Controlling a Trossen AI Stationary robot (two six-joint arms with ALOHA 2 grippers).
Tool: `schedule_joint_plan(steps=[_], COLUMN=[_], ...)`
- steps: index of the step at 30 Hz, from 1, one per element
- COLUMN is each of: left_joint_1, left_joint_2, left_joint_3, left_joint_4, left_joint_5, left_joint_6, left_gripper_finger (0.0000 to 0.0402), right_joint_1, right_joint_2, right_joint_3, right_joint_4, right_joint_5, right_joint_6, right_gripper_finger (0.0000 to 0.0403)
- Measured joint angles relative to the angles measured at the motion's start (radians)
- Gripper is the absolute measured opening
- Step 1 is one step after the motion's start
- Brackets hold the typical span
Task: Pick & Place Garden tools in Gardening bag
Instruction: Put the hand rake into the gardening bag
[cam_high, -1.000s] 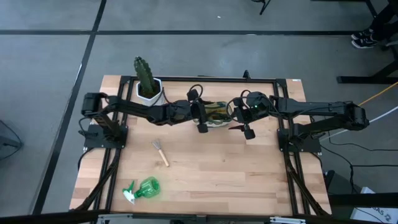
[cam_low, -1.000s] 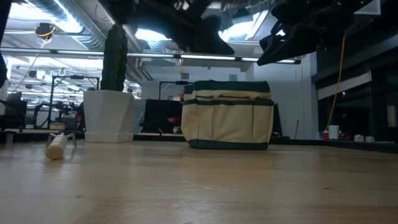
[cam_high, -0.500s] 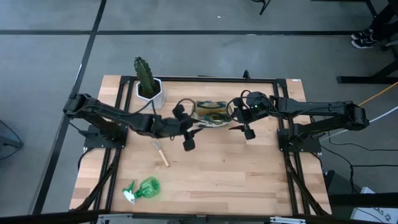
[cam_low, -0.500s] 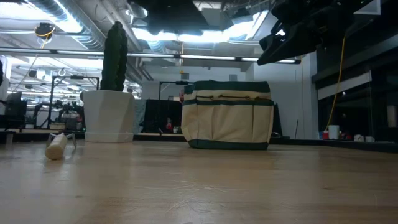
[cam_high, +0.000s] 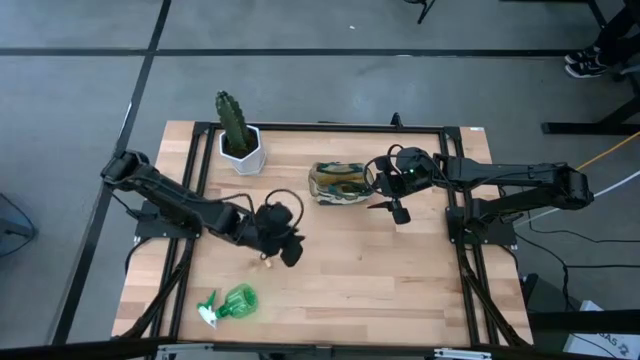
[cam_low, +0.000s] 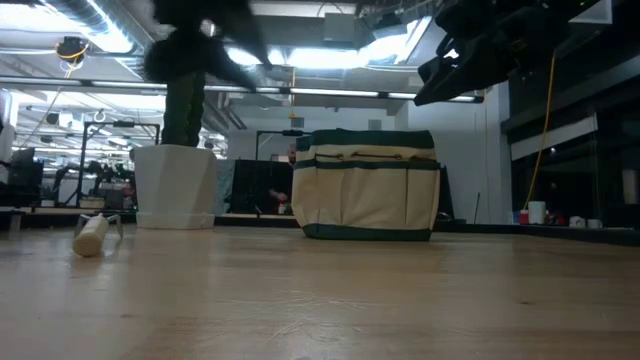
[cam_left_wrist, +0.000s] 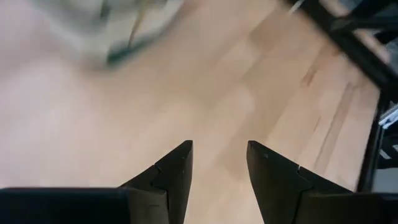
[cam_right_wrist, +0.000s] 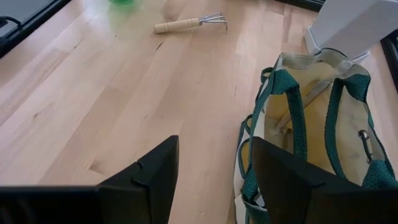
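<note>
Left hand (cam_high: 290, 254): open, empty, above rake (cam_right_wrist: 189, 23) at frame centre-left | Right hand (cam_high: 398, 212): open, empty, beside bag (cam_high: 340, 183) | Rake: likely light, stiff; grip wooden handle.

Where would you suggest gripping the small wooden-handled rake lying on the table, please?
Grip the wooden-handled rake around the middle of its straight, round handle, from above, fingers across it. It lies flat on the wooden table, so only the top is reachable; the thin metal tines offer a poorer hold.
</note>
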Motion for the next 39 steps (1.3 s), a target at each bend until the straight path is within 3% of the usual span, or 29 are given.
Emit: schedule_joint_plan(steps=[7, 15, 19, 29, 34, 39], left_joint_1=[-0.059, -0.098, -0.1, -0.095, -0.091, -0.068], left_joint_2=[0.0, 0.0, 0.0, 0.061, 0.135, 0.204], left_joint_3=[0.0, -0.001, -0.001, -0.062, -0.063, -0.063], left_joint_4=[-0.24, -0.519, -0.589, -0.573, -0.481, -0.434], left_joint_5=[0.143, 0.252, 0.245, 0.263, 0.213, 0.255], left_joint_6=[-0.498, -0.822, -0.897, -1.055, -1.063, -1.063], left_gripper_finger=[0.0147, 0.0147, 0.0147, 0.0147, 0.0147, 0.0147], right_joint_1=[0.0, 0.0, 0.0, 0.0, 0.0, 0.0], right_joint_2=[0.0, 0.0, 0.0, 0.0, 0.0, 0.0], right_joint_3=[0.0, 0.0, 0.0, 0.0, 0.0, 0.0], right_joint_4=[0.0, 0.0, 0.0, 0.0, 0.0, 0.001], right_joint_5=[0.0, 0.0, 0.0, 0.0, 0.0, 0.0], right_joint_6=[0.0, 0.0, 0.0, -0.001, -0.001, -0.001], right_gripper_finger=[0.0202, 0.0202, 0.0202, 0.0202, 0.0202, 0.0202])
